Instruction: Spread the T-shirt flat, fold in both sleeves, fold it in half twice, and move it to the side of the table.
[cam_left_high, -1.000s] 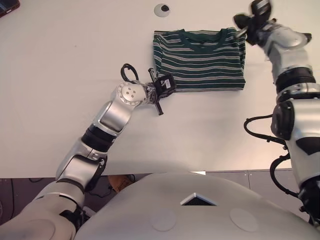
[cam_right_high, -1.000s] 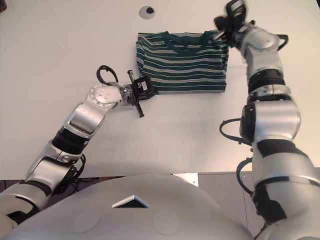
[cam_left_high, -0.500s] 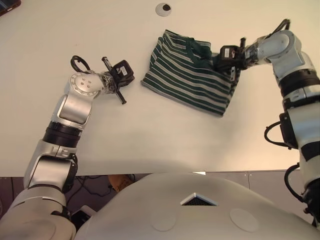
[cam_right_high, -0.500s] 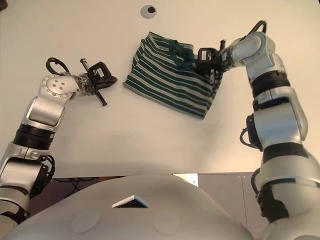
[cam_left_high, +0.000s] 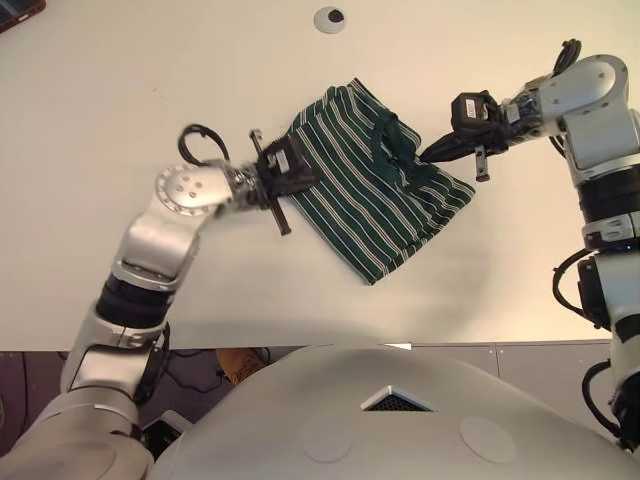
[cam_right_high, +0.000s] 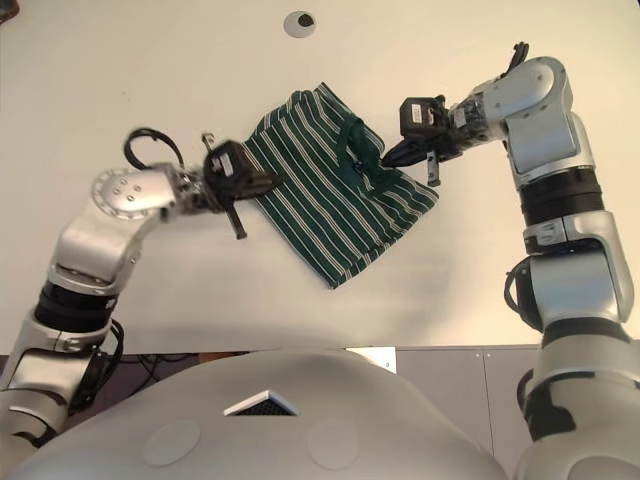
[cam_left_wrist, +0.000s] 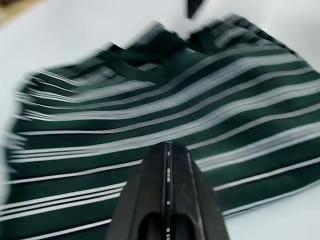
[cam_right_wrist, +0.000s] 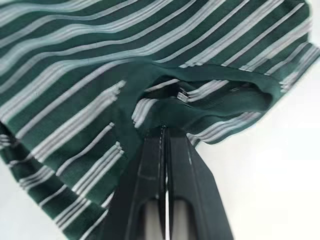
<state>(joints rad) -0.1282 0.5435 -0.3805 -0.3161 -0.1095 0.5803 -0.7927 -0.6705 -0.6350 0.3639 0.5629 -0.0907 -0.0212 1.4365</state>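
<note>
Folded striped T-shirt (cam_left_high: 375, 205) lies askew mid-table (cam_left_high: 150, 80); left gripper (cam_left_high: 306, 180), fingers pressed together, touches its 9 o'clock edge; right gripper (cam_left_high: 426, 156), fingers likewise closed, tips against the collar at 2 o'clock.

A: Bkgd, quick?
B: White table (cam_left_high: 120, 120) covers most of the frame, from the top edge down to approx. the lower third. Matt surface, light soft & even.
A: Anything built into it?
B: Round grey cable port (cam_left_high: 329, 18) w/ dark centre, top edge, just right of middle. Dark flat object (cam_left_high: 18, 10) cut off at upper left corner, can't tell what.
A: Below the front edge?
B: Lower left: dark floor (cam_left_high: 30, 375), black cables (cam_left_high: 190, 362) on it, and a brownish thing (cam_left_high: 240, 362) next to them, unclear. Lower right: grey panels (cam_left_high: 480, 357) w/ thin seams btwn them.
</note>
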